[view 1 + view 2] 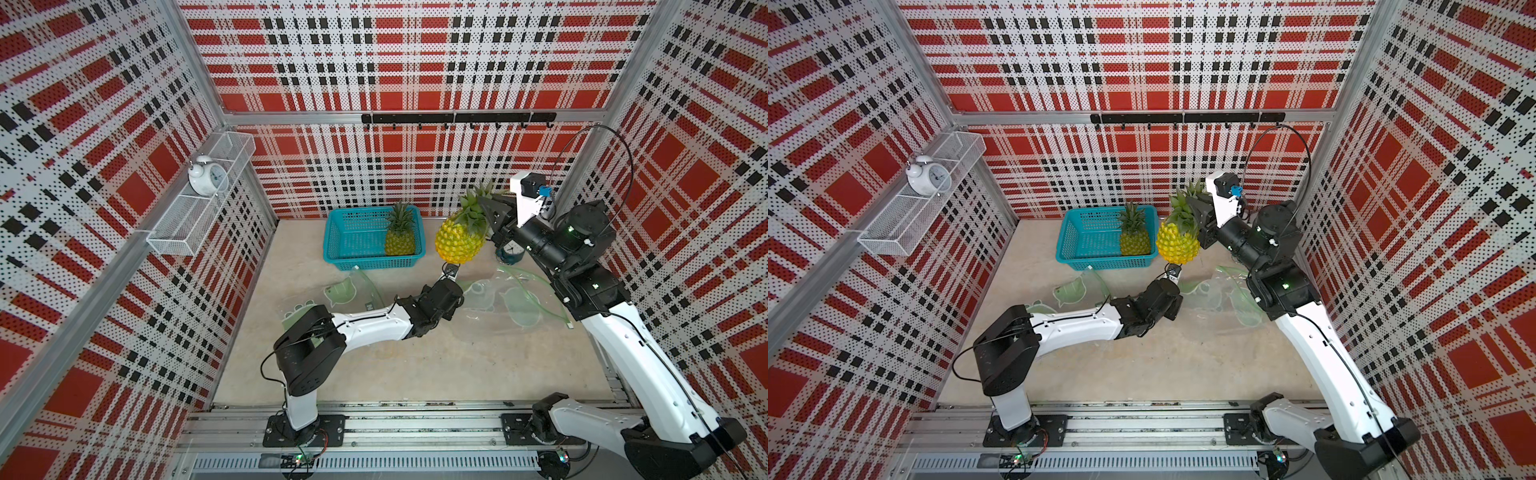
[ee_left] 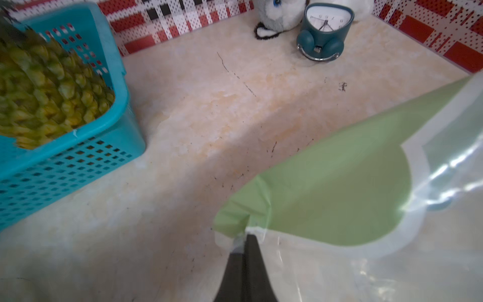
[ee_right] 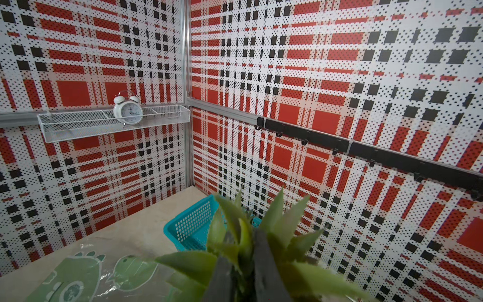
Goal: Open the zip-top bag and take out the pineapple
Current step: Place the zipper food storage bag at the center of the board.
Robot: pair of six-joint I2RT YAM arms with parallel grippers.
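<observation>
Pineapple was out of the bag, hanging from the right gripper by its crown, clear of the table.

Left to right: teal basket point(image 1: 338, 245) sat at the back wall with a second pineapple point(image 1: 400, 239) standing in its right end. Just right of it the held pineapple point(image 1: 459, 241) hung tilted in the air, leaves up toward the right gripper point(image 3: 241, 264), whose jaws were clamped on the crown leaves from both sides. Below the fruit, the left gripper point(image 2: 243, 243) was pinched shut on the edge of the zip-top bag point(image 2: 339, 198), lifting that corner off the table point(image 1: 415, 365); the rest of the bag lay flat, under and right of the pineapple. A dark teal clock point(image 2: 324, 31) stood behind the bag near the back wall.
</observation>
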